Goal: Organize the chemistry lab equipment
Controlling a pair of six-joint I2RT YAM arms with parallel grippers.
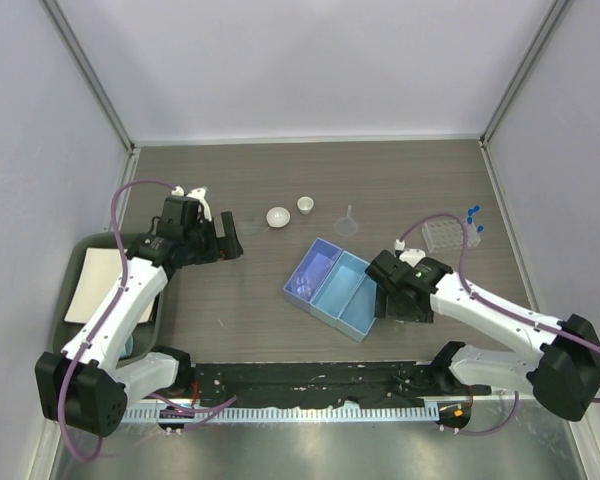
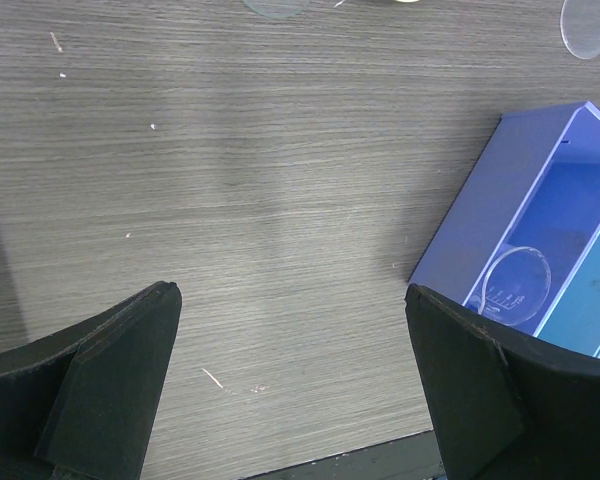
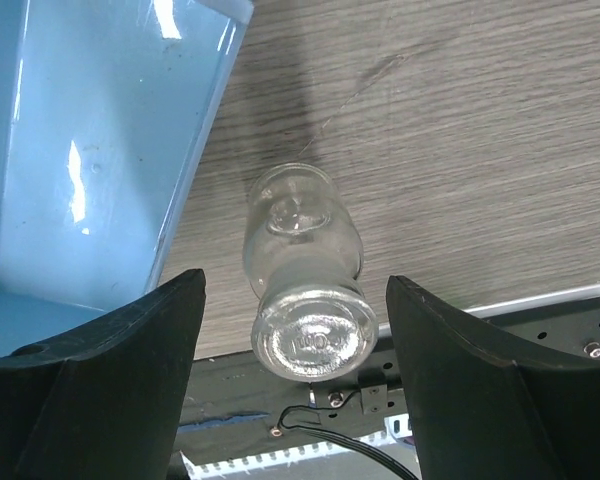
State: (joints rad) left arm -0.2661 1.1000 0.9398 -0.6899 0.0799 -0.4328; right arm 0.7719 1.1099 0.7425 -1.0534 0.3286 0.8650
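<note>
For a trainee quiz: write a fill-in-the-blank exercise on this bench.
1. The beaker sits inside the ____ tray.
2. The bottle lies on its ____ between the right fingers.
3. The white dishes number ____.
4. The left fingers are ____, holding nothing.
Missing words: blue; side; two; open.

White shells and black joint housings make up the left arm (image 1: 118, 312) and right arm (image 1: 492, 313), which sit in the lower corners of the top view. A mauve cable (image 1: 127, 187) loops along each. The wrist views show matte black, wedge-shaped end effector fingers (image 2: 105, 385) with scuffed edges.
</note>
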